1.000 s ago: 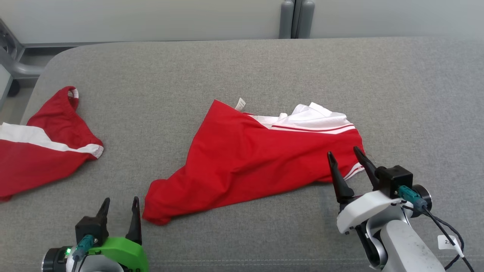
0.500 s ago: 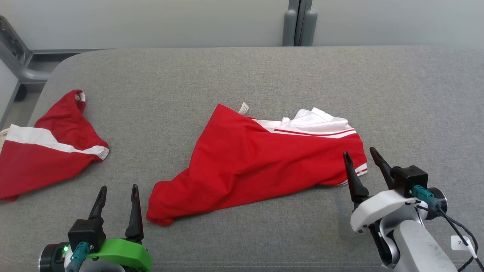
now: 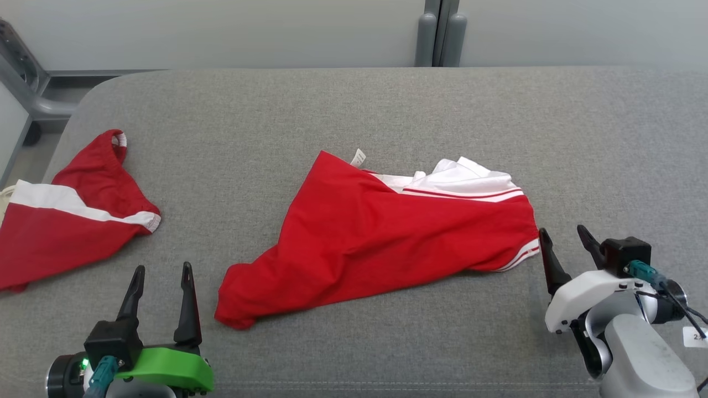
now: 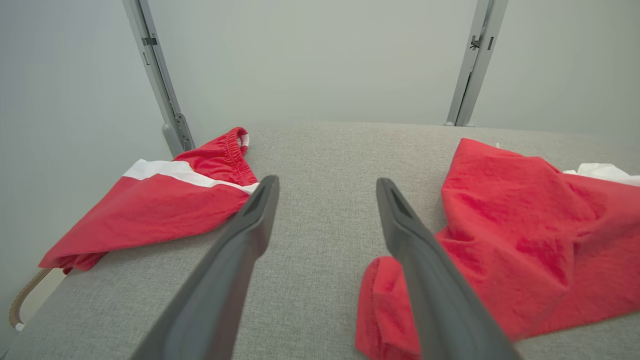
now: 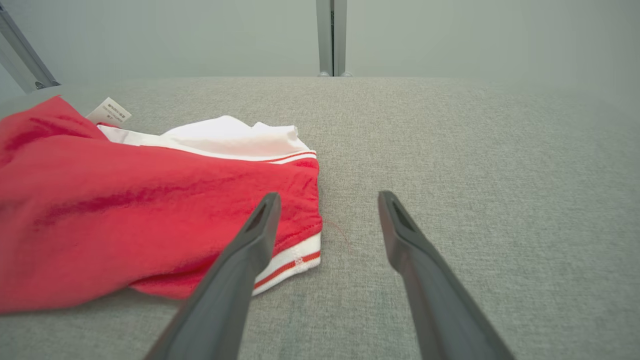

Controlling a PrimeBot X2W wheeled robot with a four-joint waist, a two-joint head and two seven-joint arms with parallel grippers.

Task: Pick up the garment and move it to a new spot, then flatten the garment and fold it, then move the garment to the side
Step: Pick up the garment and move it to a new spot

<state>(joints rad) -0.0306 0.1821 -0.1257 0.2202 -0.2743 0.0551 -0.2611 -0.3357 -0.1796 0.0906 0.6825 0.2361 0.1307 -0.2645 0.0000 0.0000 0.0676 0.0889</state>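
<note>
On the grey fabric surface (image 3: 332,110), our left gripper (image 3: 162,267) and right gripper (image 3: 562,229) both gaping empty, we should pinch the crumpled red-and-white cloth garment (image 3: 387,232) by its corners, lifting evenly.

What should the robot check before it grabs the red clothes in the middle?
1. Jaws of left gripper open: ok.
2. Jaws of right gripper open: ok.
3. Both hold nothing: ok.
4. The middle garment lies flat: not ok, it is rumpled and bunched.
5. The other red garment lies apart from it: ok.
6. Bare gray surface for a new spot: ok.
</note>
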